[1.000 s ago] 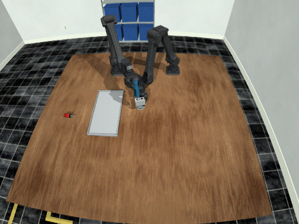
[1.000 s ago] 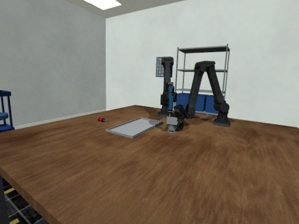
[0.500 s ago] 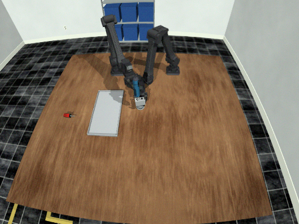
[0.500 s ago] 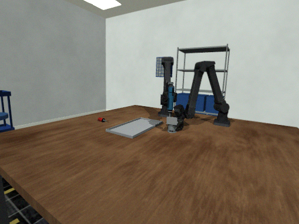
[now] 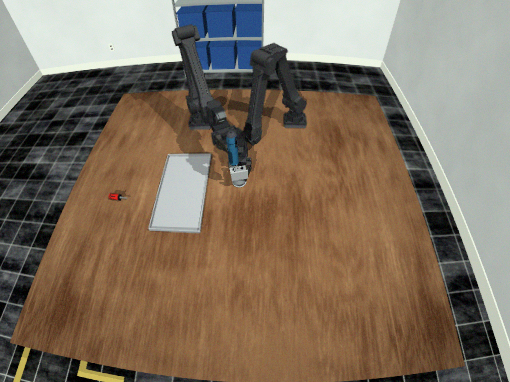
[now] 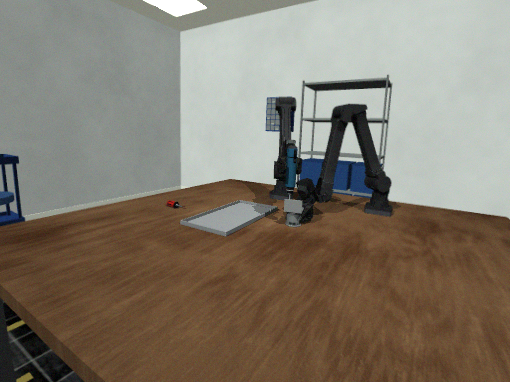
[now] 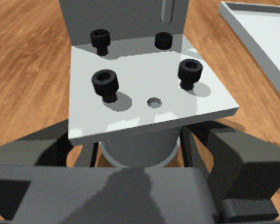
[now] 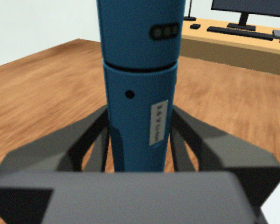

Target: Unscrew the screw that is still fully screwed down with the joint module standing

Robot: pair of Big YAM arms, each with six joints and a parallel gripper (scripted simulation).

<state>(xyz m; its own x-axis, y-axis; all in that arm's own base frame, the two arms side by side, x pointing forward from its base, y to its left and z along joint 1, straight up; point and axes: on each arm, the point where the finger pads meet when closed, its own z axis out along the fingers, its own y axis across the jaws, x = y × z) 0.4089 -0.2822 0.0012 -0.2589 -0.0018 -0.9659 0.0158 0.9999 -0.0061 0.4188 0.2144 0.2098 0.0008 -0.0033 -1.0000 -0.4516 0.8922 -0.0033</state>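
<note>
The joint module [image 5: 240, 181] [image 6: 290, 213] stands upright on the table, its pale cylinder [image 7: 140, 150] under a grey bracket plate [image 7: 145, 87]. Three black screws [image 7: 105, 82] [image 7: 190, 71] [image 7: 100, 39] stand raised; the back right screw [image 7: 164, 40] sits lower. My left gripper [image 7: 139, 111] [image 5: 246, 166] [image 6: 304, 208] is shut on the module's cylinder. My right gripper [image 8: 139, 112] [image 5: 231, 141] [image 6: 290, 170] is shut on the dark blue electric screwdriver [image 8: 137, 75] [image 5: 233, 150] [image 6: 291, 159], held upright over the module's back. Its tip is just above the back right screw.
A flat grey tray [image 5: 180, 194] [image 6: 225, 217] [image 7: 255, 30] lies beside the module. A small red-handled tool [image 5: 116, 196] [image 6: 172, 204] lies beyond the tray. A shelf with blue bins [image 5: 220, 21] [image 6: 345, 124] stands behind the arm bases.
</note>
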